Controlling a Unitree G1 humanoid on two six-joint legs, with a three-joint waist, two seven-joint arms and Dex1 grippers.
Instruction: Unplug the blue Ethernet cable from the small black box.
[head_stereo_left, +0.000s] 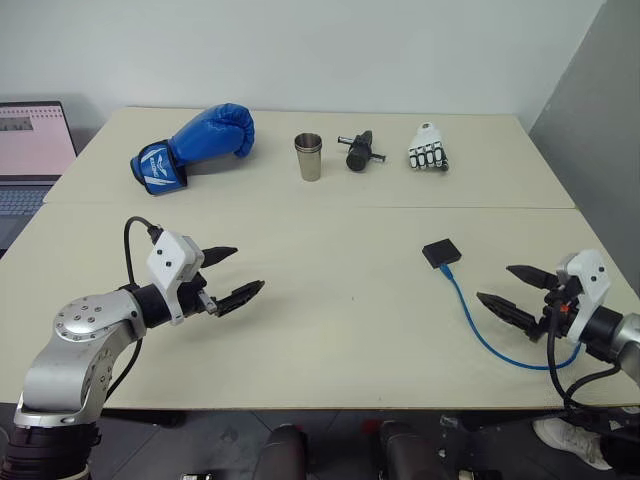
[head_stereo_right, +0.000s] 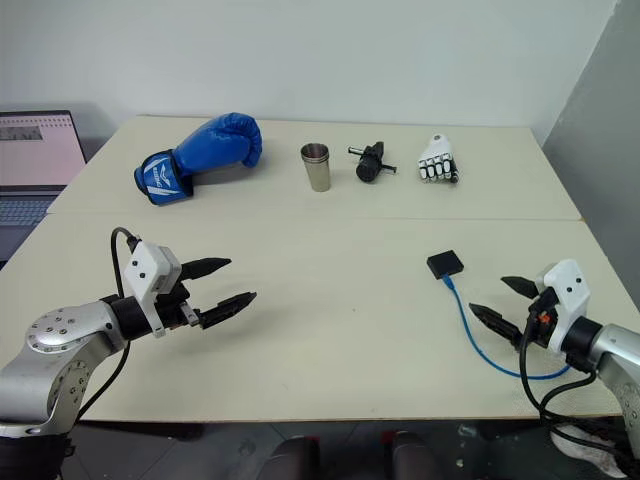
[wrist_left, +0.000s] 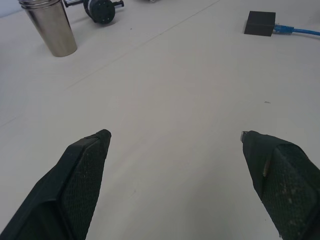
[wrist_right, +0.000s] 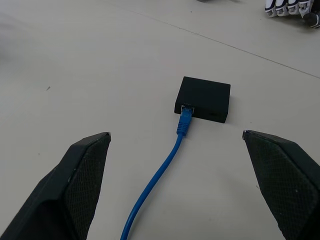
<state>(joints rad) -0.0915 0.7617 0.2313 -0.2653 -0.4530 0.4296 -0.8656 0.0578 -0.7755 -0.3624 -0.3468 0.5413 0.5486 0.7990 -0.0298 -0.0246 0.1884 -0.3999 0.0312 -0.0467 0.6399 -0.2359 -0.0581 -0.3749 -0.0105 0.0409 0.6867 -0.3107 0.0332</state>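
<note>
Small black box (head_stereo_left: 441, 253) flat on the tabletop (head_stereo_left: 330, 340), right of centre and well in from the right edge; blue Ethernet cable (head_stereo_left: 478, 331) plugged into the side facing the near edge, running toward the near right corner in a loose loop. Plug still seated, seen clearly in the right wrist view (wrist_right: 186, 118). Probably light, that box: likely to slide or lift with the cord if pulled unrestrained, so needs pinning from above or gripping by its side walls. Matte casing, apparently rigid, not fragile-looking. Cord thin, limp, smooth-jacketed; best taken at the plug body just beside the port, not further along, where it would only bend. Latch tab on the plug possibly to be squeezed; cannot tell its side. Right gripper (head_stereo_left: 516, 290) near the cable loop, jaws spread wide, empty, aimed at the box. Left gripper (head_stereo_left: 229, 274) well apart over the near left part, jaws also spread, empty. Open bare tabletop all round the box, plenty of room to approach. Boxing glove (head_stereo_left: 193, 146), steel cup (head_stereo_left: 309, 156), black cylindrical tool (head_stereo_left: 358, 151) and white glove-like hand (head_stereo_left: 428, 147) lined up near the far edge, well clear. Laptop (head_stereo_left: 30, 150) off the left edge.
</note>
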